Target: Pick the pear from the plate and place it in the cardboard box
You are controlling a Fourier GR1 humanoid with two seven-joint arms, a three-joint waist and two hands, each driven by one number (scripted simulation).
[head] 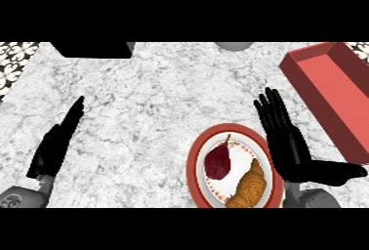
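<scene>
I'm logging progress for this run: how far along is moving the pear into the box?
Nothing looks done yet: the pear lies on the plate beside a croissant. Nothing is in hand; the right hand is open beside the plate, and the left hand rests open at the left. Left: grasp the pear, carry it to the red box, release it.
</scene>
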